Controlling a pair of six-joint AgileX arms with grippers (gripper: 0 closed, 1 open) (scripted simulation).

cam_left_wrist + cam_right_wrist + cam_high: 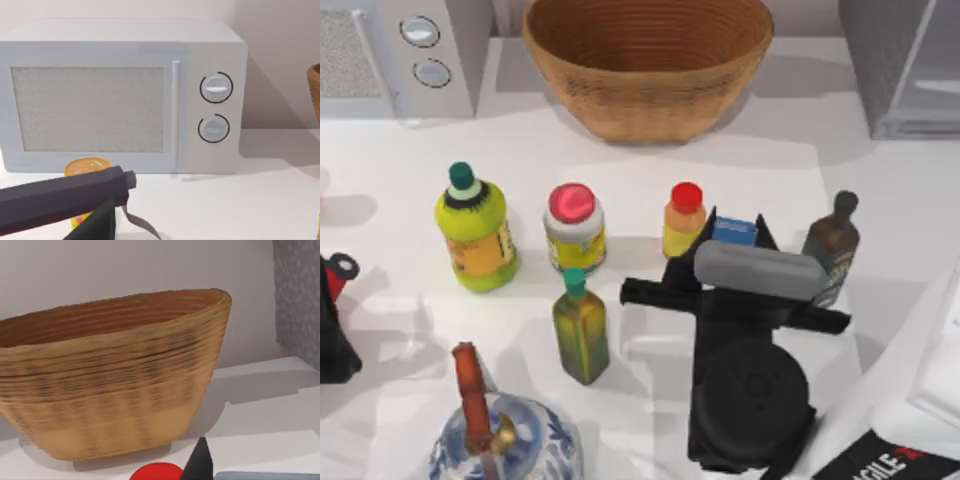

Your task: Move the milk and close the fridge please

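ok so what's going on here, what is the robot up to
The right gripper is over the milk, a small blue-topped carton standing between the orange red-capped bottle and a dark brown bottle on the table. Its fingers straddle the carton, though whether they have closed on it cannot be seen. The fridge stands at the table's far right corner. The left arm sits at the left edge of the table.

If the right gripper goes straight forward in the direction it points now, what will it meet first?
Probably the milk. In the top view the right gripper points toward the back of the table, and the carton's blue top sits between its fingertips. Beyond it stands the wicker basket. Height is unclear, so the gripper may be above the carton.
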